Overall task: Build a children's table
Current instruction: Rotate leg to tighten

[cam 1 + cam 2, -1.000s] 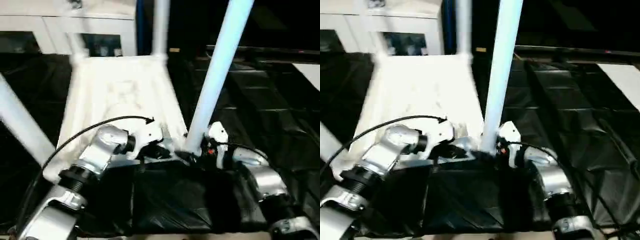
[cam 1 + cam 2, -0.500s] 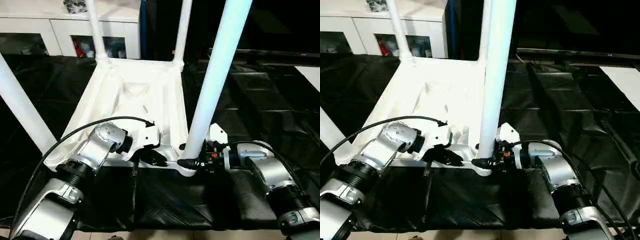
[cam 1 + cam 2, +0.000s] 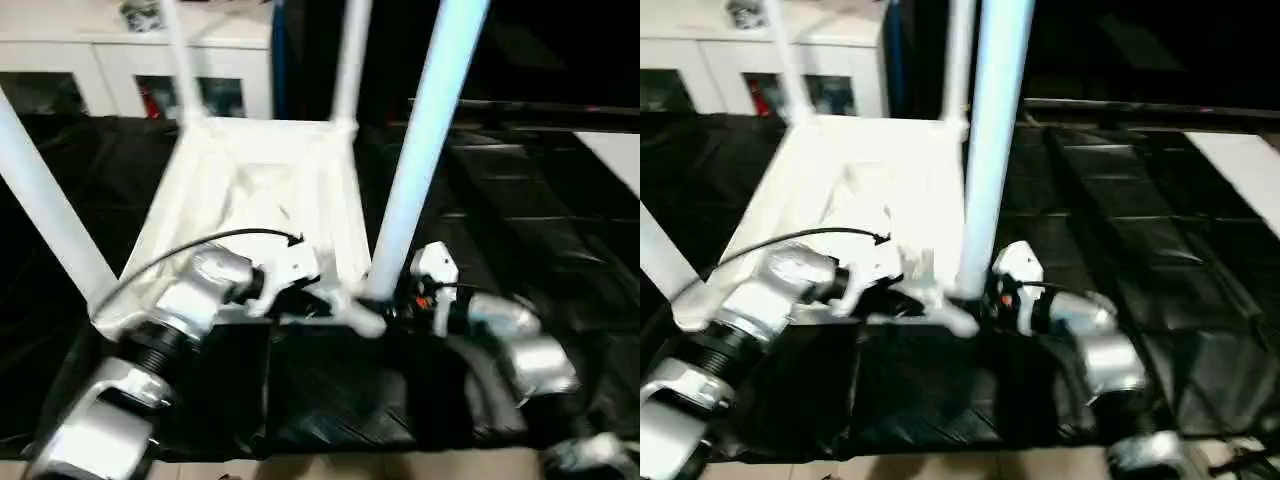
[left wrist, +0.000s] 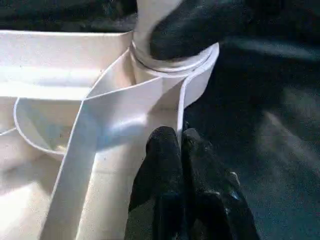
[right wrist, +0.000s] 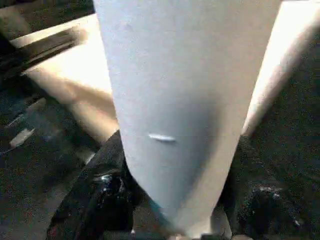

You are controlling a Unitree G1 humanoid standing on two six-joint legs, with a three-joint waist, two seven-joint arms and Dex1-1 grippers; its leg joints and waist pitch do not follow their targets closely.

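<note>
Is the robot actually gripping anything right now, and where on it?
Yes: the right gripper clasps the near right leg at its base, by the corner socket. The left gripper is shut against the tabletop rim.

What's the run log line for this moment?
tabletop: upside down, four legs up | left gripper: shut, on near rim | right gripper: around near-right leg base
</note>
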